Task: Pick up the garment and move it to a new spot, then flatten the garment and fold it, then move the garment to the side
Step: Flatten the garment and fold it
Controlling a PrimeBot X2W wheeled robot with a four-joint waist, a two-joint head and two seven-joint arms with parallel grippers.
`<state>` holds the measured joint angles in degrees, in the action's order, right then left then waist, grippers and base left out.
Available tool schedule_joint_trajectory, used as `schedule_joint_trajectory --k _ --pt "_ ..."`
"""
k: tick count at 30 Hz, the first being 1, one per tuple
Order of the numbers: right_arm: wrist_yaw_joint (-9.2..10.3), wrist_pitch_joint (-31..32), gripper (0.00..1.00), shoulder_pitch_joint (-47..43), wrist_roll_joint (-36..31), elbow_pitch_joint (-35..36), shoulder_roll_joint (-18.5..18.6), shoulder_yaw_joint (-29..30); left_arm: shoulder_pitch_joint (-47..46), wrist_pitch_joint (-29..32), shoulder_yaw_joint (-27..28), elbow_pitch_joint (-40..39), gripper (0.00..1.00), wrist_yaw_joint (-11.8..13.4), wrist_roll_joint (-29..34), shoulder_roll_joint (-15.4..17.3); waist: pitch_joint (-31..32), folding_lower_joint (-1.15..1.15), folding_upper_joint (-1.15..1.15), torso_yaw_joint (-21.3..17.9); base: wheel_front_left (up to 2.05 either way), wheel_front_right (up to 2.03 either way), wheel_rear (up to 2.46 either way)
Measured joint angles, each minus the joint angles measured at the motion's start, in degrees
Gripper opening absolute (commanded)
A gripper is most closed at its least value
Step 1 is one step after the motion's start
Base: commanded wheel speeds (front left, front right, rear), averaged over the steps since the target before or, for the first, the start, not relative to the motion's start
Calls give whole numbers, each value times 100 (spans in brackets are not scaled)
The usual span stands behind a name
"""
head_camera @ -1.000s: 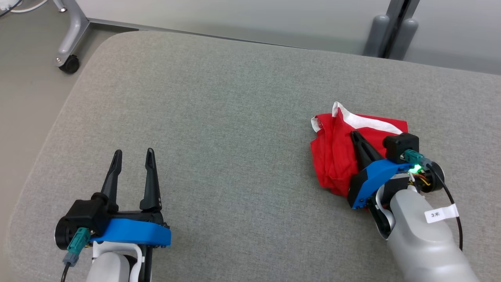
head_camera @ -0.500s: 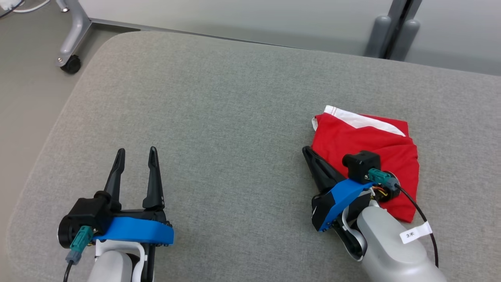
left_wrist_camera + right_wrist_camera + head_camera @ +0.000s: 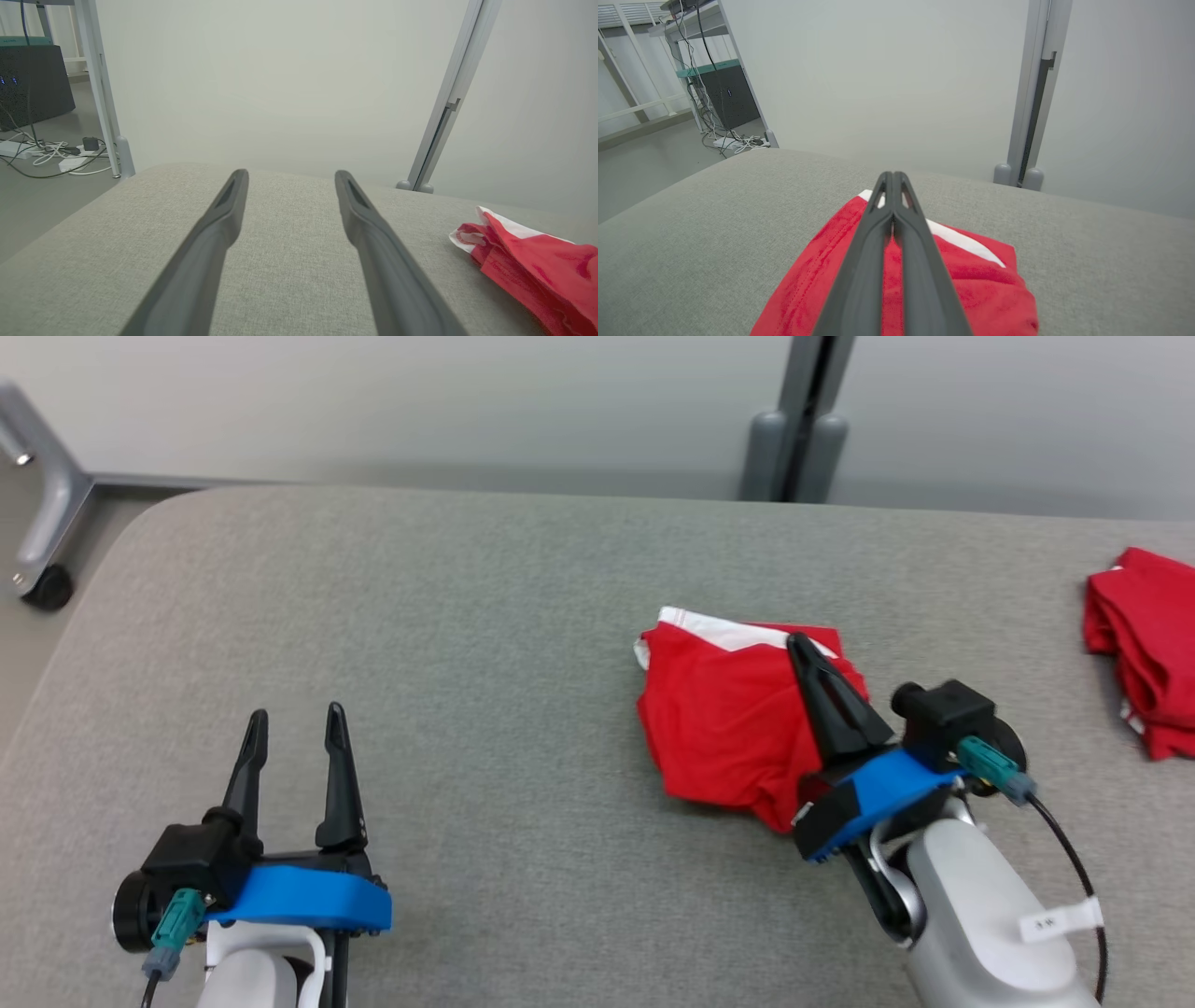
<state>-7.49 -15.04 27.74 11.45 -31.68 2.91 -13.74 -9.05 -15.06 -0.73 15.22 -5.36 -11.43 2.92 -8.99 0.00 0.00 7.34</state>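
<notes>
A folded red garment (image 3: 724,719) with a white band along its far edge lies on the grey cushioned surface (image 3: 523,616), right of centre. My right gripper (image 3: 799,644) is shut and hovers over the garment's right part, tips near the white band, with no cloth visibly between the fingers. In the right wrist view the shut gripper (image 3: 892,175) points across the garment (image 3: 990,280). My left gripper (image 3: 294,721) stands open at the lower left, far from the cloth. In the left wrist view, the left gripper (image 3: 289,175) holds nothing, and the garment (image 3: 537,261) shows at the right.
A second red folded cloth (image 3: 1144,644) lies at the surface's far right edge. A grey post (image 3: 794,439) stands behind the surface. A wheeled frame leg (image 3: 42,537) stands on the floor at the far left, beyond the rounded corner.
The head camera has turned, shifting the whole picture left. My shut right gripper went from the garment's left edge to hovering over its right part. The left gripper stays open and moves a little.
</notes>
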Motion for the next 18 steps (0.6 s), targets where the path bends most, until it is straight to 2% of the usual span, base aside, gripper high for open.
schedule_joint_trajectory --k 2,4,5,6,7,13,18 --pt "0 1 0 -214 -159 163 29 245 64 0 34 29 100 0 42 0 99 0 0 -134 0 0 0" --pt "0 1 30 -429 -261 349 77 465 113 0 80 66 100 1 76 -1 204 0 0 -262 0 0 0" --pt "0 1 49 -544 -294 447 101 582 145 0 101 75 100 0 98 0 256 0 0 -322 0 0 0" --pt "0 1 94 -664 -318 516 121 691 183 0 116 91 100 0 119 -1 308 0 0 -377 0 0 0" --pt "0 1 100 -782 -346 580 146 795 223 0 131 108 100 -1 152 -1 358 0 0 -432 0 0 0" --pt "0 1 100 -1375 -437 921 193 1139 462 0 191 109 100 -23 245 -1 633 -1 0 -659 0 0 0" --pt "0 1 100 -1816 -445 1152 199 1381 639 0 209 80 100 -32 319 7 818 -1 0 -689 0 0 0"
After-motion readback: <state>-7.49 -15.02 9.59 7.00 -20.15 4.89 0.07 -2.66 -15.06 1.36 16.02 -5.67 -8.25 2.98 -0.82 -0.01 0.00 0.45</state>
